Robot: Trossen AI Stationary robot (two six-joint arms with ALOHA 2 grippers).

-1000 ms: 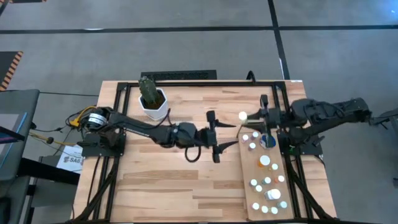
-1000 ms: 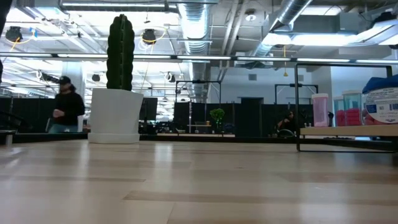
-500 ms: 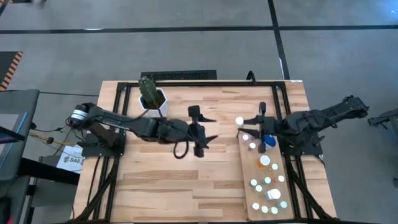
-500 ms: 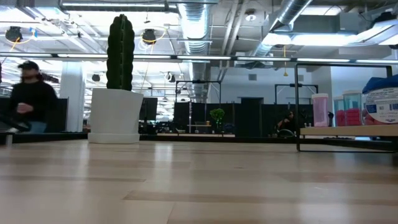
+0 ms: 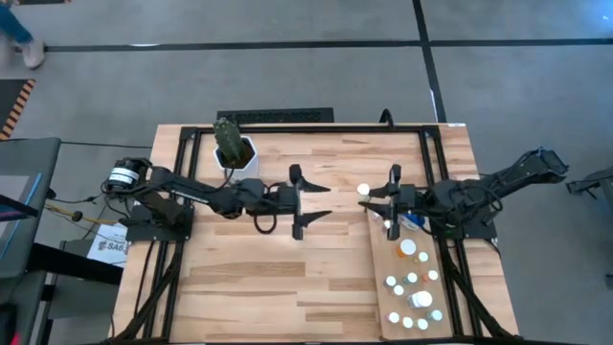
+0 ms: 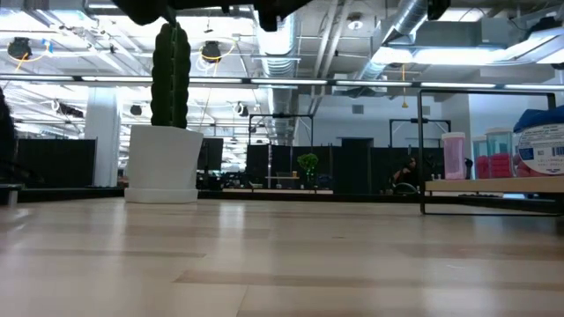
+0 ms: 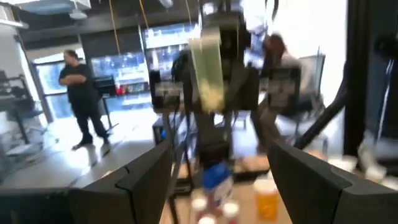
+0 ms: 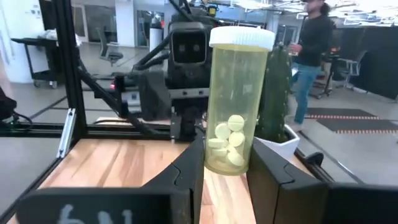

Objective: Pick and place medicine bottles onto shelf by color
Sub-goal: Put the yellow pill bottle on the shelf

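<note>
Bottles point(image 5: 412, 287) already crowd the shelf point(image 5: 381, 280) at the counter's point(image 5: 230, 287) right side, so sorting looks well advanced; one yellow-green bottle point(image 8: 235, 99) remains in transit, pinched upright in the right gripper point(image 5: 387, 204), jaws shut on it, just off the shelf's far end; left gripper point(image 5: 300, 201) hangs mid-counter, jaws wide and empty; since a second ago both arms have drawn leftward, the left retreating toward the cactus pot point(image 5: 236, 153).

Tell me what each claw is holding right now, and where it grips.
The right claw pinches a yellow-green bottle at its base, upright, pills inside. The left claw is open and holds nothing.
</note>
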